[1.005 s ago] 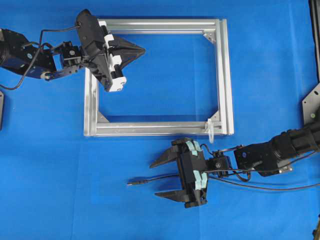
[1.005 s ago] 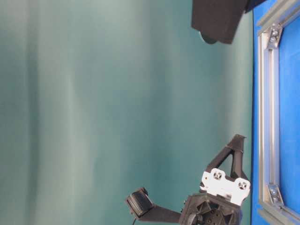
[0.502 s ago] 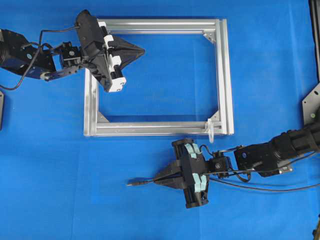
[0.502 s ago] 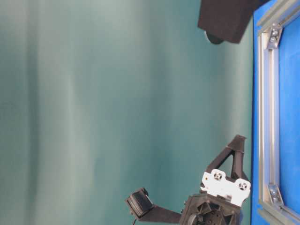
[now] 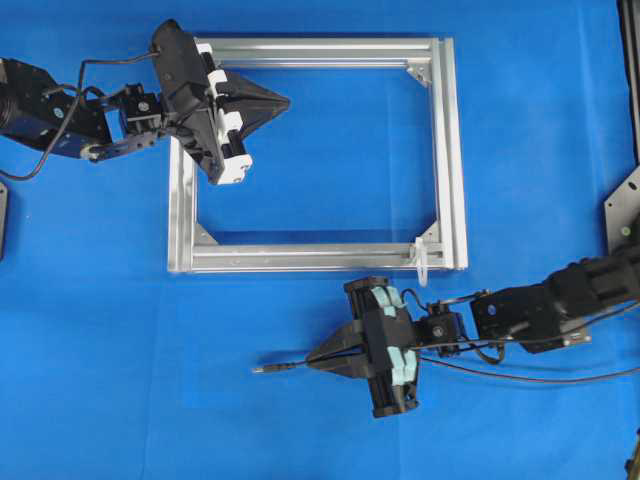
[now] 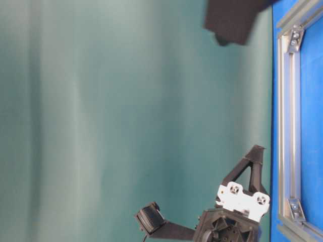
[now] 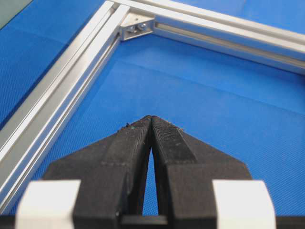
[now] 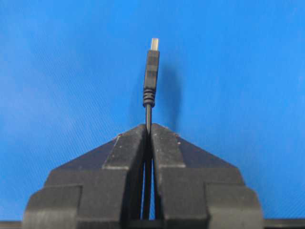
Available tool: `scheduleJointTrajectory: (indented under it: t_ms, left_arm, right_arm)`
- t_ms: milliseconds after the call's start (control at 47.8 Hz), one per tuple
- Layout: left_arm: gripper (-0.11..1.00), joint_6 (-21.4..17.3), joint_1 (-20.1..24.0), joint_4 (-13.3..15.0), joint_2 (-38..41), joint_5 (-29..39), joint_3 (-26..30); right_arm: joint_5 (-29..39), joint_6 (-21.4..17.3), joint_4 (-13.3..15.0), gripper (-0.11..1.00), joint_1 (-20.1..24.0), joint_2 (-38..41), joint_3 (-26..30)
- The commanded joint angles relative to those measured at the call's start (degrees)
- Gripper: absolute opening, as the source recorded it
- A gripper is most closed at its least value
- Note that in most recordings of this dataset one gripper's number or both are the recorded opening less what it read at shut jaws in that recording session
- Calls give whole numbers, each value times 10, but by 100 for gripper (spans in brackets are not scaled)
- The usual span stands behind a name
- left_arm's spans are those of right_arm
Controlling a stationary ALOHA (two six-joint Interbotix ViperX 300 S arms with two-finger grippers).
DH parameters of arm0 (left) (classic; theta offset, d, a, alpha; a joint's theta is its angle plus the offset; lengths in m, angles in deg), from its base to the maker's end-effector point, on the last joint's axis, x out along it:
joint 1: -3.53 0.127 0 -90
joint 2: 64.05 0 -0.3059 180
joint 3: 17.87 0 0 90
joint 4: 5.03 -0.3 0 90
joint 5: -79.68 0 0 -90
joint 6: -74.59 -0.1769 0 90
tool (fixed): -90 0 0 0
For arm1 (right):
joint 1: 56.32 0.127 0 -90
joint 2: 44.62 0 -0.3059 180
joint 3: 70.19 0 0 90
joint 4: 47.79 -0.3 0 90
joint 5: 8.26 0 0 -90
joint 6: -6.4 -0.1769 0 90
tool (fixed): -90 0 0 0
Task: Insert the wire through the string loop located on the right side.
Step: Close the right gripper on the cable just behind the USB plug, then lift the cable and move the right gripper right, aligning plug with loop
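Observation:
The wire (image 5: pixel 283 365) is a thin black cable lying on the blue cloth below the aluminium frame (image 5: pixel 456 150), with its plug tip pointing left. My right gripper (image 5: pixel 312 359) is shut on the wire a short way behind the plug. In the right wrist view the plug (image 8: pixel 151 71) sticks out straight ahead of the right gripper (image 8: pixel 148 126). The string loop (image 5: pixel 423 262) is small and whitish, hanging off the frame's lower right corner, above and right of that gripper. My left gripper (image 5: pixel 286 100) is shut on nothing, hovering inside the frame's upper left corner (image 7: pixel 151 118).
The wire trails off to the right edge of the table (image 5: pixel 560 378). A grey metal bracket (image 5: pixel 624 215) sits at the right edge. Frame corner brackets (image 7: pixel 135 28) lie ahead of the left gripper. In the table-level view the left gripper (image 6: pixel 256 147) hangs above the frame rail (image 6: pixel 288 126).
The right gripper stood open astride the wire one second ago and has since shut on it. The left arm has not moved.

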Motion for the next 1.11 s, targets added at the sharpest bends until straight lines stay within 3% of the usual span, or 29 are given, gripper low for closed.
scheduleJointTrajectory:
  t_ms: [0,251,1088]
  left_arm:
    - [0,2,-2,-1,-16,-3,6]
    - [0,2,-2,-1,-16,-3,7]
    - [0,4,-2,-2,-17,-3,5]
  right_arm:
    - [14,2,3,-4,2,-47,3]
    - [95,34,3,-4,1,-117,11]
    - [108,44,1,-4,1,-116,14]
